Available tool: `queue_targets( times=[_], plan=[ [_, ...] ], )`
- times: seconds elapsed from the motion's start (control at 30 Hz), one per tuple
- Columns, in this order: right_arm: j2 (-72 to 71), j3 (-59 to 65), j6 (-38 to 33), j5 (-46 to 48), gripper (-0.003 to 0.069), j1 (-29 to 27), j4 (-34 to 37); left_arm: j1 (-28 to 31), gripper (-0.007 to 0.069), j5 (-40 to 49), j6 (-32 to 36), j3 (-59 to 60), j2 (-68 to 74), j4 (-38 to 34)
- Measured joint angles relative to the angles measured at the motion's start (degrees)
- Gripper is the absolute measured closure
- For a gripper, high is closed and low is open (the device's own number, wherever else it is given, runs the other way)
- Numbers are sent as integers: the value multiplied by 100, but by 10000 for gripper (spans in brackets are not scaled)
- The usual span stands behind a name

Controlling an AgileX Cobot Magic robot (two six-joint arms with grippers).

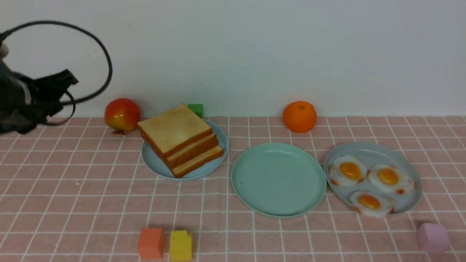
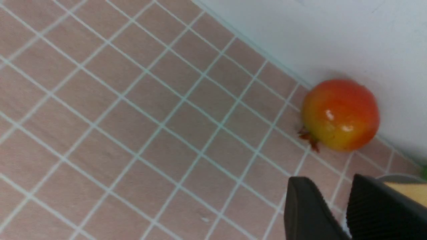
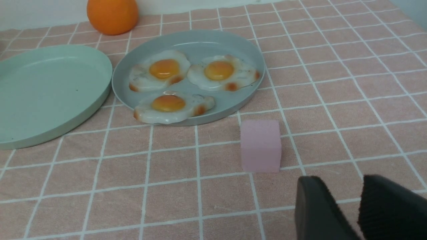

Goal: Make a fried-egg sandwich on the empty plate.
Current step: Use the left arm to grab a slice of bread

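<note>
- My left claw (image 2: 330, 181): slightly open, empty.
- The toast (image 1: 174, 129) is stacked left of the bare plate (image 1: 278, 178). It seems light and spongy, so I would pinch the top slice by its crusts.
- The eggs (image 1: 387, 177), right of it: thin, probably floppy; take an edge.
- My right claw (image 3: 338, 180): slightly open, empty.

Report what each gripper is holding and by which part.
Nothing is held: the left gripper and the right gripper both show empty gaps between their fingers.
</note>
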Motion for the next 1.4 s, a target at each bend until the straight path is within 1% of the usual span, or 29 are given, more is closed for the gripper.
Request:
queue_targets(
  times=[0.1,0.17,0.2,0.23,0.27,0.3,0.33,0.4,0.43,0.5,0.63,0.67,0.7,0.77,0.9,1.17,1.27,1.4],
  plan=[
    [0,0,0,0,417,0,0,0,385,819,1264,-543,252,-825],
    [0,0,0,0,417,0,0,0,385,1252,2029,-879,472,-1579],
    [0,0,0,0,417,0,0,0,385,1459,2432,-1128,641,-2159],
    [0,0,0,0,417,0,0,0,385,1649,2817,-1264,760,-2547],
    [0,0,0,0,417,0,0,0,385,1682,2890,-1357,790,-2643],
    [0,0,0,0,417,0,0,0,385,1985,3636,-1893,1173,-3720],
    [0,0,0,0,417,0,0,0,385,2006,3696,-1941,1173,-3720],
    [0,0,0,0,417,0,0,0,385,2164,4314,-2491,1589,-4466],
    [0,0,0,0,417,0,0,0,383,2199,4447,-2655,1714,-4643],
    [0,0,0,0,417,0,0,0,373,2299,4631,-3025,2023,-4761],
    [0,0,0,0,417,0,0,0,324,2481,4800,-3575,2537,-4697],
    [0,0,0,0,417,0,0,0,305,2488,4929,-3736,2712,-4689],
    [0,0,0,0,417,0,0,0,301,2488,4956,-3761,2741,-4689],
    [0,0,0,0,417,0,0,0,270,2494,5342,-4072,3102,-4684],
    [0,0,0,0,417,0,0,0,258,2498,5706,-4361,3460,-4636],
    [0,0,0,0,417,0,0,212,258,2377,5740,-4390,3764,-4686],
    [0,0,0,0,417,0,0,365,258,2309,5783,-4408,3882,-5039],
    [0,0,0,0,417,0,0,389,258,2311,5979,-4408,4059,-5427]
  ],
)
